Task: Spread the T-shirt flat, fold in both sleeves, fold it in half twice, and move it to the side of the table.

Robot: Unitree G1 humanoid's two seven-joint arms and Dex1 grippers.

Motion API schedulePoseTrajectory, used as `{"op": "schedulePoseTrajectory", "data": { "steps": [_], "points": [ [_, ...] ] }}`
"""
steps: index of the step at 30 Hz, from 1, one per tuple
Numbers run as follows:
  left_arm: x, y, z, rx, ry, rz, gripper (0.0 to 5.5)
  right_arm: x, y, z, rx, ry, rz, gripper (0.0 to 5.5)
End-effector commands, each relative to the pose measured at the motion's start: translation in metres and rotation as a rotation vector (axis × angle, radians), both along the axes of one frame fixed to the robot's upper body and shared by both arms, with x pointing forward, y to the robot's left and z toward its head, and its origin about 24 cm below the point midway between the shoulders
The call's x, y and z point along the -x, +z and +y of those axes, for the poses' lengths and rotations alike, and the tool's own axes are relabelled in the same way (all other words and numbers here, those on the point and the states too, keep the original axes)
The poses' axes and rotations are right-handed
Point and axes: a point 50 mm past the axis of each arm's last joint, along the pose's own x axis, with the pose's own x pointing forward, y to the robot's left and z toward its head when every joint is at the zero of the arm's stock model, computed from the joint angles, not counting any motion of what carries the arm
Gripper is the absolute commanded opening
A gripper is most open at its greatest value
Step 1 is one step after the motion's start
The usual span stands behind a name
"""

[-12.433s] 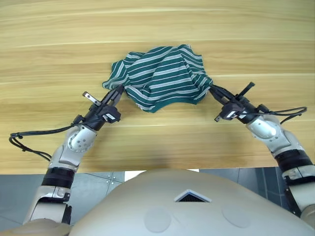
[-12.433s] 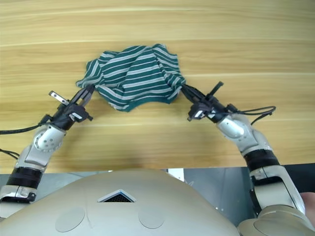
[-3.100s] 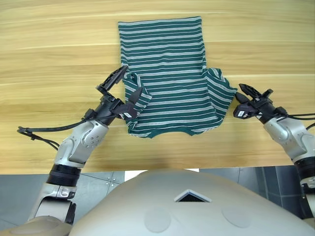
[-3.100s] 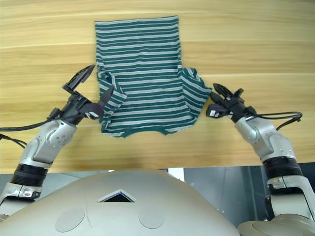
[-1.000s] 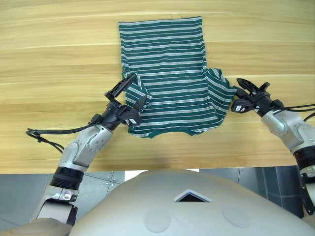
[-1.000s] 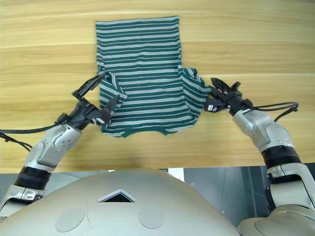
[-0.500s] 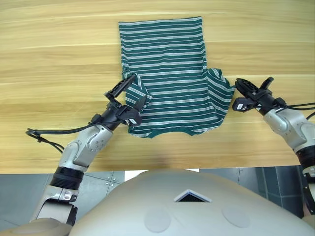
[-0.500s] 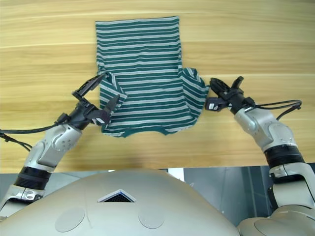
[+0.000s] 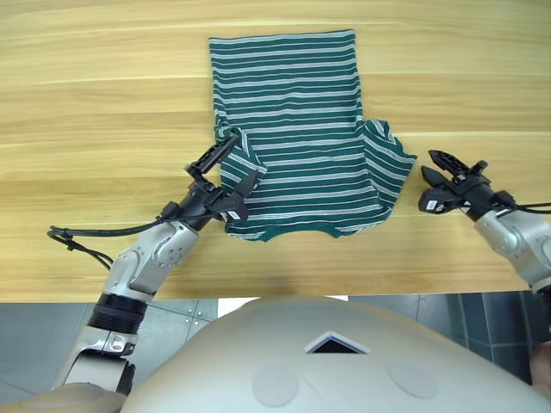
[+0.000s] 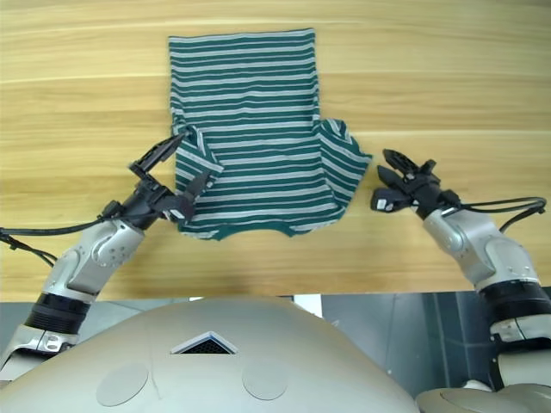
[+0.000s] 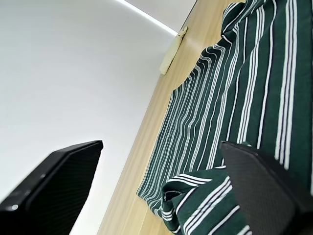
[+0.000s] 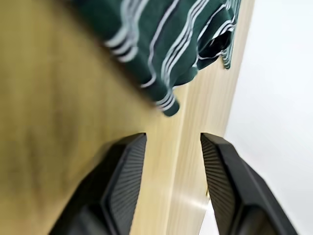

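The T-shirt lies on the wooden table in front of me. Its body is spread flat and runs away from me, with the straight hem at the far end and the neck end nearest me. That reads to me as the spreading step done and the right sleeve next. My left gripper has its fingers wide apart, one on each side of the left sleeve, which is bunched and turned in over the body. I hold it there with that sleeve already folded in, and nothing is pinched yet. My right gripper also has its fingers parted and holds nothing. It sits low over bare wood just beside the right sleeve and is not touching it. That sleeve pokes out past the side seam, slightly rumpled. I judge only the right sleeve still needs folding inward before the halving folds, and grabbing too deep would drag the flat body out of shape.
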Motion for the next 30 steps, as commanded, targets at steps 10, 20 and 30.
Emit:
{"op": "schedulePoseTrajectory", "data": {
  "steps": [10,20,30],
  "points": [
    [-0.002,-0.002,-0.001,-0.024,-0.002,0.006,4.48,0.002,-0.03,0.021,-0.003,0.053,0.126,2.05],
    [-0.002,-0.002,0.0,-0.028,-0.005,0.009,4.48,-0.006,-0.038,0.017,0.01,0.035,0.113,1.53],
    [0.0,-0.002,-0.001,-0.031,-0.014,0.016,4.48,0.003,-0.04,0.019,0.004,0.063,0.158,0.31]
  ]
}}
